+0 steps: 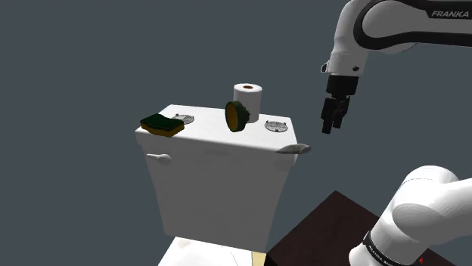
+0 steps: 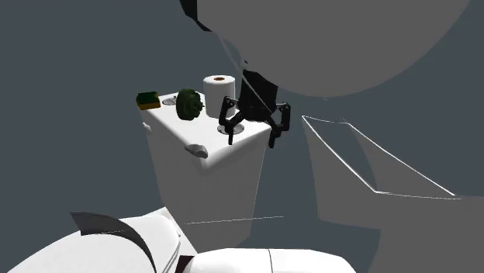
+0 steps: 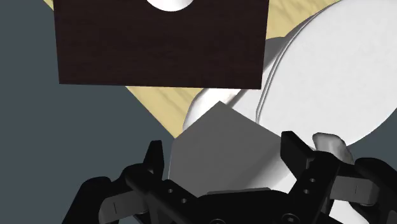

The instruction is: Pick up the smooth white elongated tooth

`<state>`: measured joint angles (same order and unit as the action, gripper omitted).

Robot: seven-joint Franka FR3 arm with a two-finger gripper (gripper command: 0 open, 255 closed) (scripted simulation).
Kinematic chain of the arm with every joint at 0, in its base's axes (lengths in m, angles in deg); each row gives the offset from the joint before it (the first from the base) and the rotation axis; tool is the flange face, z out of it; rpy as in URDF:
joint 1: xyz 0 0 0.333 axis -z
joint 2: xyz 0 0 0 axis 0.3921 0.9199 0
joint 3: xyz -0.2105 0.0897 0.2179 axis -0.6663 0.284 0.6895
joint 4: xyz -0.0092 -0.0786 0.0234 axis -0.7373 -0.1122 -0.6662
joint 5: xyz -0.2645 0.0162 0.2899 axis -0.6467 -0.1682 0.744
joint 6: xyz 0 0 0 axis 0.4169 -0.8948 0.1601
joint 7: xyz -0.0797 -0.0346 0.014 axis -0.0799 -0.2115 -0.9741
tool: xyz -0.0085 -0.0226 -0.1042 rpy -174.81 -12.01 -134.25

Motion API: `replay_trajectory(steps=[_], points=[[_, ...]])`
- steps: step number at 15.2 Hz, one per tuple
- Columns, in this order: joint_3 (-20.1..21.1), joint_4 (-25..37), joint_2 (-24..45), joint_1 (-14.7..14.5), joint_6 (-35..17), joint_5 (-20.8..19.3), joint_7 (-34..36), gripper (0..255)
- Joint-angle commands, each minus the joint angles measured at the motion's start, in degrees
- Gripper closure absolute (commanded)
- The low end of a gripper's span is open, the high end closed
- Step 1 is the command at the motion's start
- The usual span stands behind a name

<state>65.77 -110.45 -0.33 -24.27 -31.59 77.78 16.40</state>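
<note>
So, pincer (image 1: 331, 127): mine, the fingers stand wide apart with nothing between them; I hang in the air just off the lid's right end as the shoulder view has it.
Tooth (image 1: 293, 149): a pale, smooth lump lying flat on the lid's near right corner in the shoulder view, one tip poking out past the edge.
Lid (image 1: 212, 140): the white tank top that carries the tooth; the sponge (image 1: 162, 124), roll (image 1: 248, 98) and dark disc (image 1: 237, 115) sit farther along it, well apart from the tooth.
Which way: the tooth lies below me and toward the shoulder view's left. From the wrist it sits just outside one finger, not between the two.
Long axis: roughly along the lid's front edge, so left to right in the shoulder view.
Next move, as I judge it: slide sideways until the tooth is centred, turn so my fingers straddle its narrow width, then go down.
Risk: it sits on the very corner, so a nudge from a fingertip could tip it off.
</note>
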Motion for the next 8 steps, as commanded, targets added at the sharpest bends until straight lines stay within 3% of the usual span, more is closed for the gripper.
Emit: replay_trajectory(steps=[1,8], points=[[0.0,0.0,0.0,0.0,0.0,0.0,0.0,0],[5.51,2.51,4.21,-9.32,-3.77,4.1,-8.08,0]])
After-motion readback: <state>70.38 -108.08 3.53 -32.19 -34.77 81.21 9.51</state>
